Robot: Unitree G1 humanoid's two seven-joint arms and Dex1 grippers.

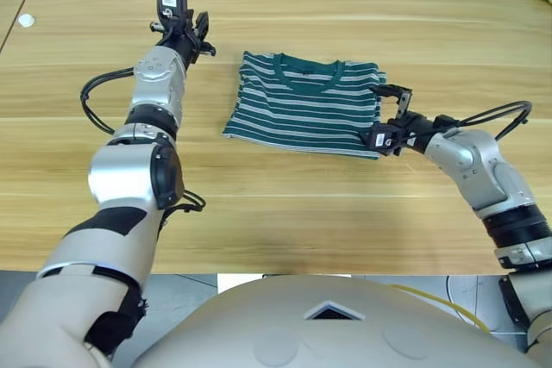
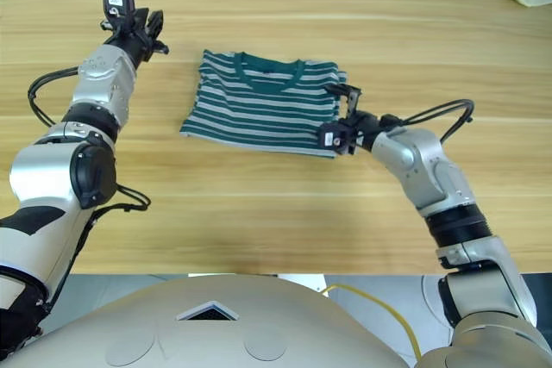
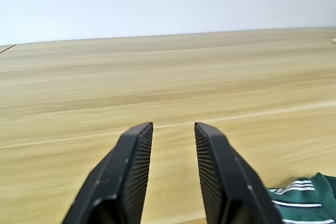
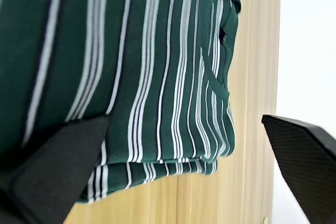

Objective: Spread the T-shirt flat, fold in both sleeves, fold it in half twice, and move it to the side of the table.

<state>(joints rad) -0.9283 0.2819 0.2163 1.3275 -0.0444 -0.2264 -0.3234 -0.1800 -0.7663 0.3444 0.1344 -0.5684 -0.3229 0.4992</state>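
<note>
The T-shirt is lying folded mid-counter. The right gripper is sitting at its right edge, fingers apart. Closing there risks pinching only the top layer and dragging the fold open. The left gripper is hovering off to the shirt's left, fingers apart, gripping nothing.

T-shirt: dark green, thin white stripes. Table: light wood grain. Left pincer: black.

Bright, even light from above falls on the wooden table. The striped T-shirt casts only a thin, soft shadow along its near edge. Beyond the T-shirt the wood looks paler, with a mild sheen.
</note>
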